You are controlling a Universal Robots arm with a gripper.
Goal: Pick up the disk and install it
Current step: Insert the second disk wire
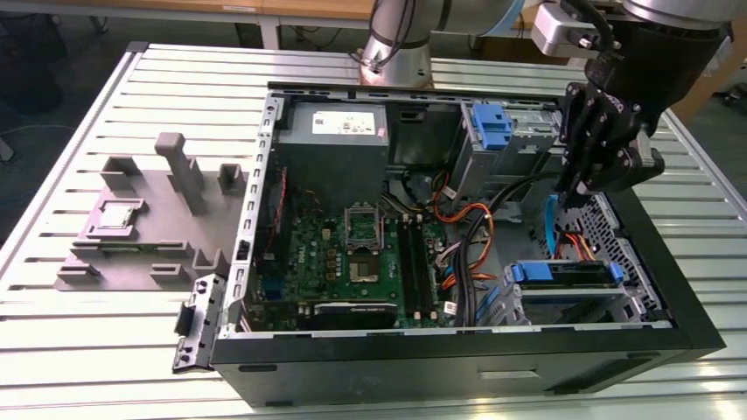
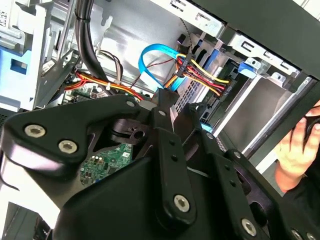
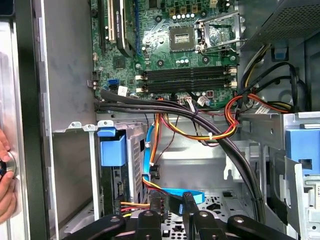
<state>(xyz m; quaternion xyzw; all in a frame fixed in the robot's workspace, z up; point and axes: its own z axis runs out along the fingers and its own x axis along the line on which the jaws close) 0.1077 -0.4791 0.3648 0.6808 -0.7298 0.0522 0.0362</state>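
The disk [image 1: 561, 273] lies flat in the lower drive bay at the exterior view's right, inside the open computer case [image 1: 467, 350]. Its blue rails face up. In the first wrist view the disk [image 3: 114, 150] shows as a blue rail end over a dark body, with red and yellow wires reaching its back. My gripper [image 1: 572, 194] hangs above and behind that bay, apart from the disk. Its fingertips [image 3: 192, 216] stand a narrow gap apart with nothing between them. My gripper [image 3: 172, 217] is over a looped blue data cable [image 3: 175, 192].
An empty blue caddy [image 1: 491, 131] sits in the upper bay, beside a grey box with a white sticker [image 1: 332, 131]. Thick black and coloured cables [image 3: 210, 125] cross above the motherboard [image 1: 350, 254]. A person's hand [image 3: 4, 180] rests outside the case front. A grey fixture [image 1: 152, 219] stands beside the case.
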